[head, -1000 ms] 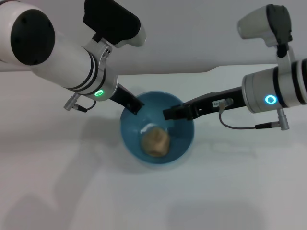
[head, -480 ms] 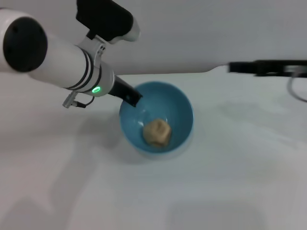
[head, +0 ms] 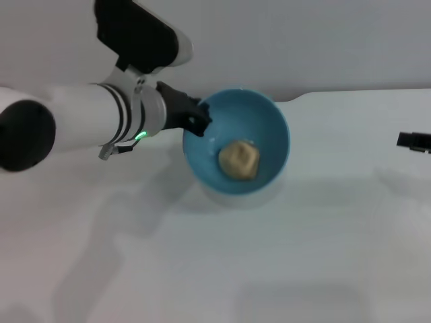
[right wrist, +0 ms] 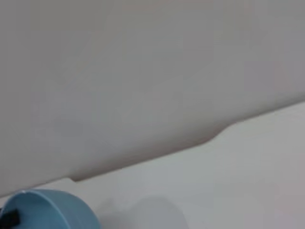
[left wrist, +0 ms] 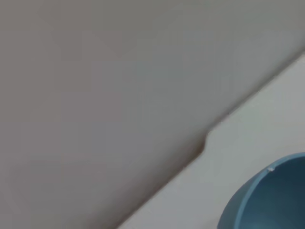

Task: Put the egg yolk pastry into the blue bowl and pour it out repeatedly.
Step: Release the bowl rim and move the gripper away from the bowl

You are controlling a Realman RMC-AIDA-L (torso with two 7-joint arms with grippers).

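Observation:
The blue bowl (head: 273, 121) hangs a little above the white table, its shadow on the surface below it. Inside it lies the egg yolk pastry (head: 240, 160), a pale beige lump resting low against the bowl's wall. My left gripper (head: 196, 120) is shut on the bowl's left rim. Only the dark tip of my right gripper (head: 412, 140) shows, at the right edge and well away from the bowl. In the left wrist view a piece of the blue bowl (left wrist: 267, 198) appears, and in the right wrist view the blue bowl (right wrist: 52, 210) sits in a corner.
The white table (head: 323, 256) spreads in front and to the right of the bowl. Its back edge, with a small notch (head: 296, 99), runs along a grey wall (head: 303, 40) close behind the bowl.
My left gripper has carried the bowl, pastry inside, up off the table and to the right. My right arm has drawn back from the bowl to the right edge.

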